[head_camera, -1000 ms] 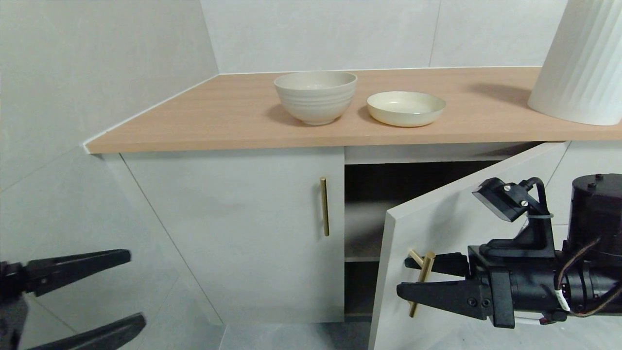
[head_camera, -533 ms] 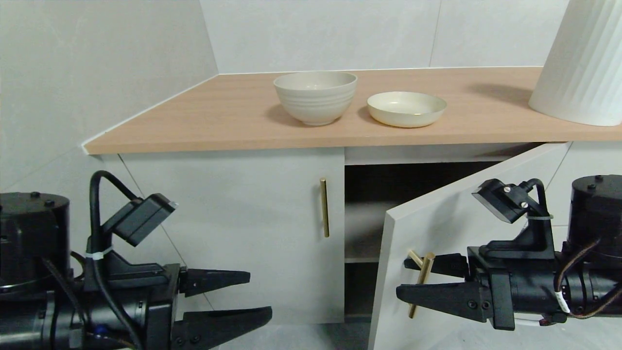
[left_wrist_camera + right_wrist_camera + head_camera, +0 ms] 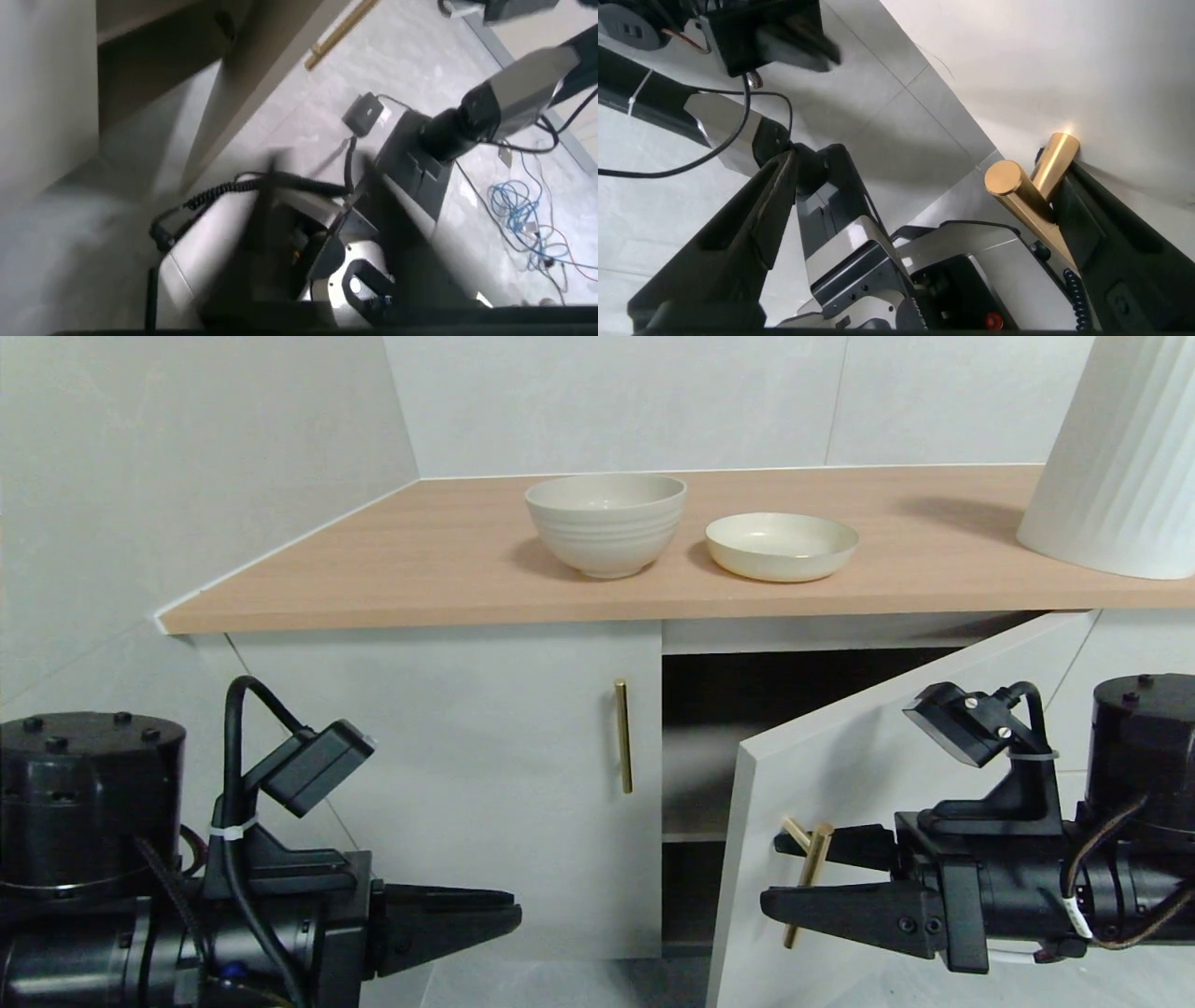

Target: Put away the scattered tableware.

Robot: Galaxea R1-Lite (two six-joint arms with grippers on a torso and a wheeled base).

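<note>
step: opening the cupboard, I reckon, door (image 3: pixel 840 747) ajar | right gripper (image 3: pixel 773 871) fingers apart, straddling the brass handle (image 3: pixel 808 877), not clamped | left gripper (image 3: pixel 515 916) pinched together, holding nothing | bowl (image 3: pixel 605 523) and dish (image 3: pixel 780 545) side by side on the counter (image 3: pixel 392 569) | next: probably swing the door wider | cupboard inside is dark, can't judge shelf room

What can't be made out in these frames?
Cabinet interior: head view, dark, partly hidden by the open door.
Bowl bottom: head view, hidden by its own near wall.
White ribbed vessel: head view, cut off by top and right edges.
Door handle: head view, partly hidden behind the right gripper.
</note>
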